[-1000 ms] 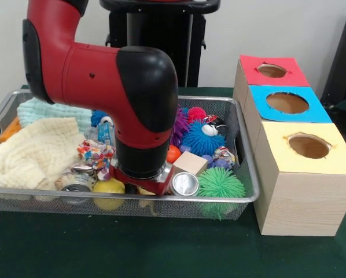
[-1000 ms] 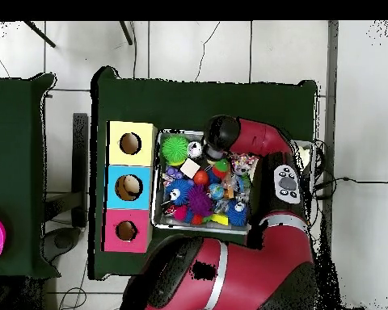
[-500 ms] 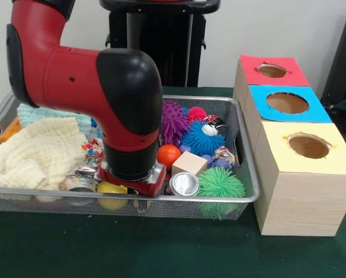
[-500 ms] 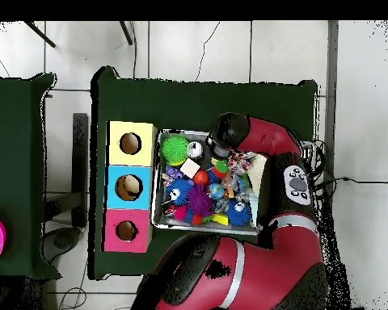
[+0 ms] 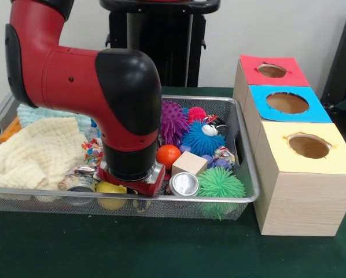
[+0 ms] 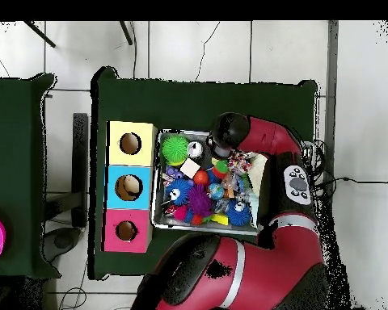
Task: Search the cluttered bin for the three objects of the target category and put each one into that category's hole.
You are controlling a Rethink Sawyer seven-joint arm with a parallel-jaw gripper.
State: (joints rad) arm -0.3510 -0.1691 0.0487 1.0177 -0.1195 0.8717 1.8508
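Wire-mesh metal bin (image 5: pixel 242 174) on dark green table cloth (image 5: pixel 161 249); contents crowded, many partly hidden.

Gripper (image 5: pixel 132 184): the red and black arm (image 5: pixel 103 98) drops into the bin's near edge; its wrist covers the fingers in both views, so whether they are spread or clenched cannot be told. The target category cannot be told either.

Near edge of bin, left to right: crushed silver can (image 5: pixel 77 178), half behind the mesh; yellow ball (image 5: pixel 110 188), partly under the wrist; upright silver can, lid up (image 5: pixel 184 183); green spiky rubber ball (image 5: pixel 220 184), at the near right corner.

Middle: plain wooden cube (image 5: pixel 190 163), just behind the upright can; orange ball (image 5: pixel 168 155), beside the wrist; scrap of multicoloured patterned fabric (image 5: pixel 93 152), mostly behind the arm; cream knitted cloth (image 5: pixel 34 153), filling the left side.

Far side: blue spiky ball (image 5: pixel 202 139); purple spiky ball (image 5: pixel 174 120), partly cut off by the arm; pale teal cloth (image 5: pixel 43 113), at the far left corner; orange item (image 5: pixel 10 128) at the left wall, too hidden to identify.

Right of the bin, near to far: wooden box with yellow top and round hole (image 5: pixel 307 146); blue-topped box with hole (image 5: pixel 287 103); red-topped box with hole (image 5: pixel 272 70). All three touch in a row.

No legible writing.
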